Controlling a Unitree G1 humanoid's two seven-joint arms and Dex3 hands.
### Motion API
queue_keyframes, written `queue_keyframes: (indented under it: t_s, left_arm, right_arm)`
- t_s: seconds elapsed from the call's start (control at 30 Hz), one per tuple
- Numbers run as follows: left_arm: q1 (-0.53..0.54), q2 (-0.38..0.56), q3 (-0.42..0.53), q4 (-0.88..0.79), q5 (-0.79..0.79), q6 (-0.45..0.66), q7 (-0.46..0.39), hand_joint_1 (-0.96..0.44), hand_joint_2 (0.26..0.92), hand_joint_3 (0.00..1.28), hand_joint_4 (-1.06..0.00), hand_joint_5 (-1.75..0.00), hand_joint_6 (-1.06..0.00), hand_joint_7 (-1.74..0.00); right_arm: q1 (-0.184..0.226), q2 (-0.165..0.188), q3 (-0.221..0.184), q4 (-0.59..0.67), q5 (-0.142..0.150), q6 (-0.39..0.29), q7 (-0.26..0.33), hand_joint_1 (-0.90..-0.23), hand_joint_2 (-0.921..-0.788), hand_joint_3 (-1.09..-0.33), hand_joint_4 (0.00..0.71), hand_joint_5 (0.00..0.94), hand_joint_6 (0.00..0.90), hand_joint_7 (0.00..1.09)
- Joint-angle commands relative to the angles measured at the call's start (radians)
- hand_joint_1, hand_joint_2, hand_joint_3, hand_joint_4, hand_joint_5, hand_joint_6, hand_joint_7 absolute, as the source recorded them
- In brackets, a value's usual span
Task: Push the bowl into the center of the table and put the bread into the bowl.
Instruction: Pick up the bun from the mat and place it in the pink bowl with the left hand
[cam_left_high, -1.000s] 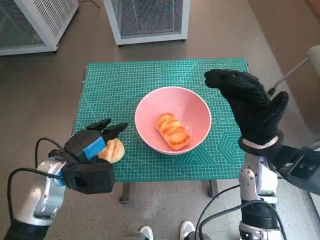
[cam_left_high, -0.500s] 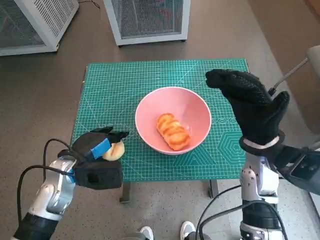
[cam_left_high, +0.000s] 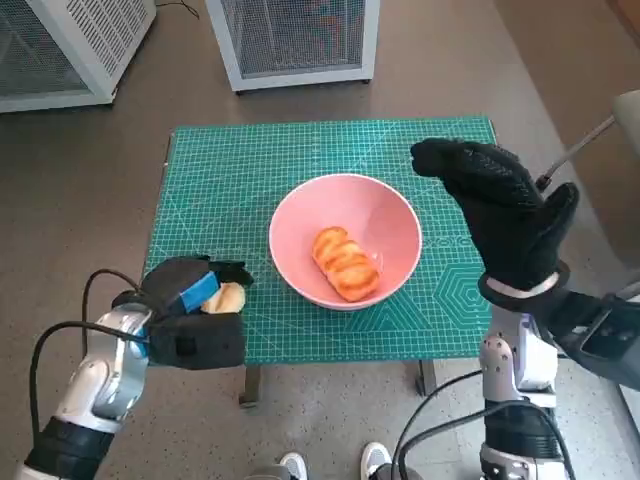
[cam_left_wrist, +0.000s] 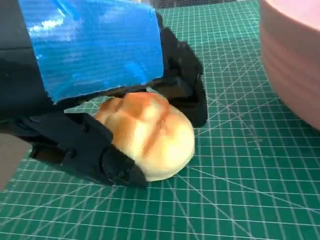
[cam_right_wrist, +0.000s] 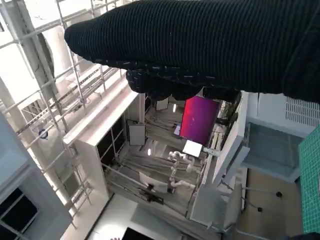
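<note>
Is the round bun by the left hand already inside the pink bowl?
No. The round bun lies on the green mat between the left hand's fingers, beside the pink bowl.

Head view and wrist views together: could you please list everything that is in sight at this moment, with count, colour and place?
Table: one, covered by a green gridded cutting mat, middle of the head view.
Bowl: one, pink, near the table's centre.
Long bread: one, golden orange, lying inside the bowl.
Round bread: one, pale golden, on the mat near the table's front left corner, between the left hand's fingers.
White mesh cabinets: two, on the floor beyond the table.
Shoes: one pair, white, on the floor below the table's front edge.
Left hand: black with blue tape, closed around the round bread.
Right hand: black knitted glove, raised to the right of the bowl, holding nothing.
</note>
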Motion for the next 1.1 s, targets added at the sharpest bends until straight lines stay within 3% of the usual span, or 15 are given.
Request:
queue_keyframes:
  t_s: [0.03,0.3,0.5,0.53,0.6,0.73,0.9,1.1]
  left_arm:
    - [0.014,0.026,0.025,-0.042,-0.019,0.004,-0.027,0.0,0.92,0.07,-0.7,-1.13,-0.61,-1.21]
    - [0.017,0.039,0.124,-0.216,-0.064,0.059,-0.059,0.0,0.92,0.07,-0.7,-1.12,-0.62,-1.22]
    - [0.008,0.027,0.198,-0.32,-0.098,0.056,-0.034,0.0,0.919,0.05,-0.73,-1.09,-0.64,-1.19]
    - [-0.001,0.025,0.209,-0.334,-0.108,0.051,-0.03,0.0,0.919,0.05,-0.73,-1.09,-0.64,-1.19]
    - [-0.019,0.018,0.222,-0.355,-0.12,0.047,-0.025,0.0,0.918,0.04,-0.74,-1.08,-0.65,-1.18]
    - [-0.053,0.005,0.225,-0.383,-0.124,0.05,-0.021,0.0,0.919,0.03,-0.76,-1.06,-0.65,-1.16]
    - [-0.118,-0.015,0.199,-0.407,-0.115,0.047,-0.02,0.0,0.92,0.02,-0.78,-1.06,-0.65,-1.15]
    - [-0.21,-0.05,0.132,-0.387,-0.1,0.016,-0.025,0.0,0.92,0.03,-0.77,-1.07,-0.64,-1.15]
  right_arm:
    - [0.019,0.003,0.001,0.01,-0.011,0.007,-0.003,-0.376,-0.898,-0.548,0.55,0.073,0.103,0.9]
    - [0.015,0.003,0.001,0.016,-0.008,0.008,0.0,-0.376,-0.895,-0.555,0.56,0.095,0.105,0.91]
    - [0.011,0.005,0.002,0.02,-0.005,0.01,0.002,-0.377,-0.892,-0.563,0.558,0.122,0.107,0.93]
    - [0.01,0.006,0.003,0.019,-0.005,0.011,0.001,-0.377,-0.889,-0.568,0.549,0.141,0.107,0.93]
    - [0.009,0.007,0.005,0.019,-0.005,0.014,0.0,-0.377,-0.877,-0.593,0.47,0.309,0.102,0.95]
    - [0.007,0.006,0.006,0.018,-0.004,0.018,-0.001,-0.377,-0.863,-0.626,0.383,0.5,0.099,0.98]
    - [0.006,0.006,0.007,0.014,-0.004,0.024,-0.002,-0.379,-0.852,-0.652,0.343,0.596,0.093,1.01]
    - [0.008,0.004,0.005,0.015,-0.003,0.022,0.002,-0.382,-0.847,-0.661,0.331,0.631,0.092,1.02]
